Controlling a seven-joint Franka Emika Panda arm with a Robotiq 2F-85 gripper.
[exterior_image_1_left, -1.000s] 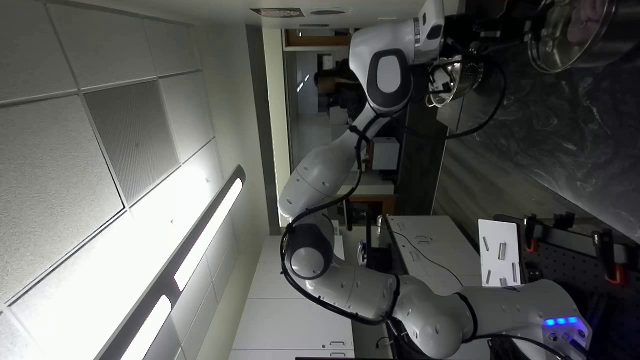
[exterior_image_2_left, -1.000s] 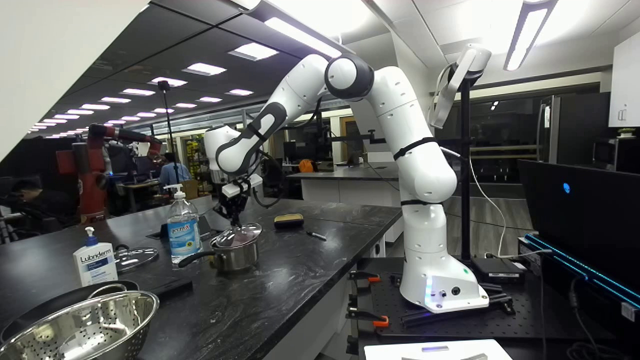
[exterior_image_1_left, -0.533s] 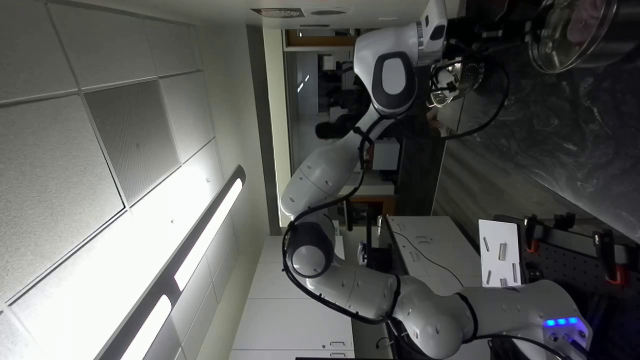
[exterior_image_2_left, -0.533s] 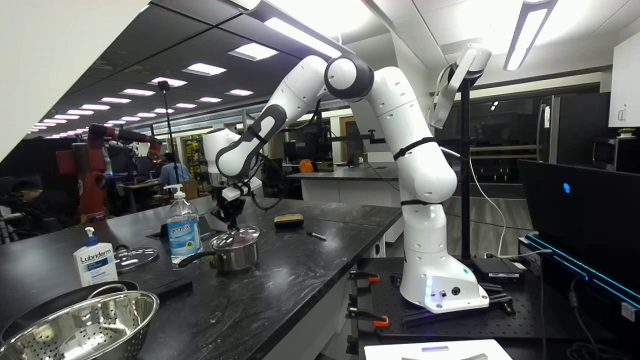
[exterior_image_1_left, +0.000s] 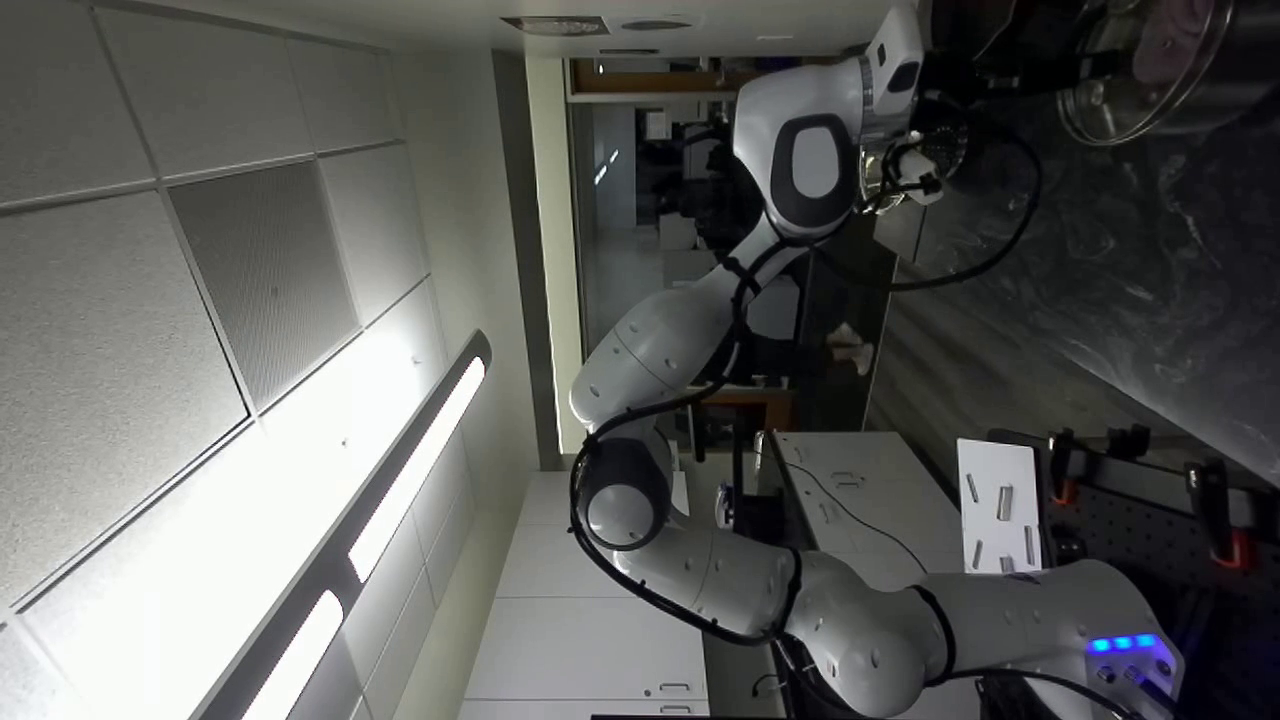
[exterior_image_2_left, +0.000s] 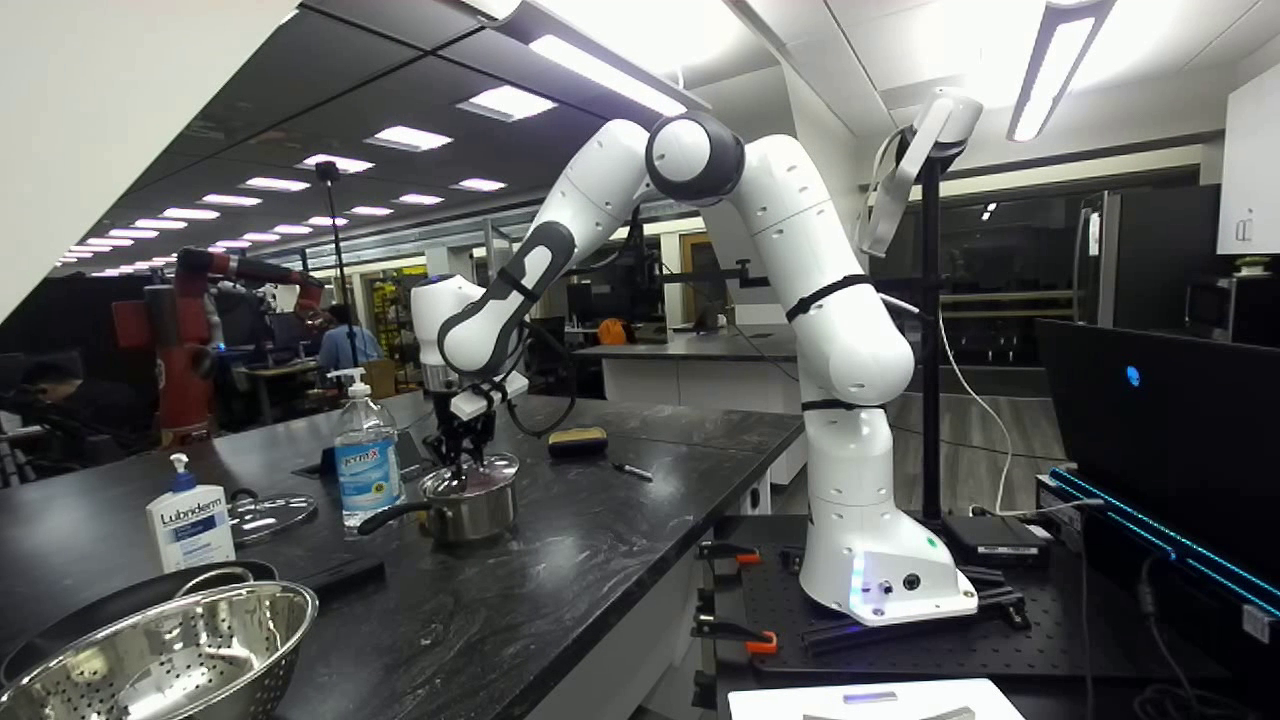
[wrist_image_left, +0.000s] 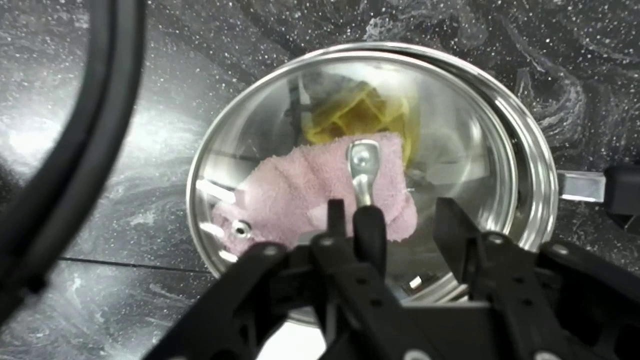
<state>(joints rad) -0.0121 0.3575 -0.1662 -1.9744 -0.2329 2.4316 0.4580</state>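
Observation:
A steel pot (exterior_image_2_left: 478, 520) with a dark handle stands on the black counter. A glass lid (wrist_image_left: 450, 115) lies on it, set off to one side, so part of the pot rim (wrist_image_left: 542, 165) shows beside it. Through the glass I see a pink cloth (wrist_image_left: 285, 185) and something yellow (wrist_image_left: 367, 117). My gripper (wrist_image_left: 395, 215) is open over the lid. Its fingers stand on either side of the lid's black handle (wrist_image_left: 370, 235), which is closer to the left finger in the wrist view. In an exterior view the gripper (exterior_image_2_left: 468, 470) points down at the lid.
A sanitizer bottle (exterior_image_2_left: 368, 470) stands just behind the pot. A lotion bottle (exterior_image_2_left: 193, 530), another glass lid (exterior_image_2_left: 272, 515), a black pan (exterior_image_2_left: 110, 610) and a steel colander (exterior_image_2_left: 200, 650) are nearby. A small case (exterior_image_2_left: 577, 442) and a pen (exterior_image_2_left: 632, 471) lie beyond the pot.
The lid was tilted at the gripper a second ago and now lies flatter on the pot. The gripper has moved down, turned more upright, and its fingers now stand apart around the handle.

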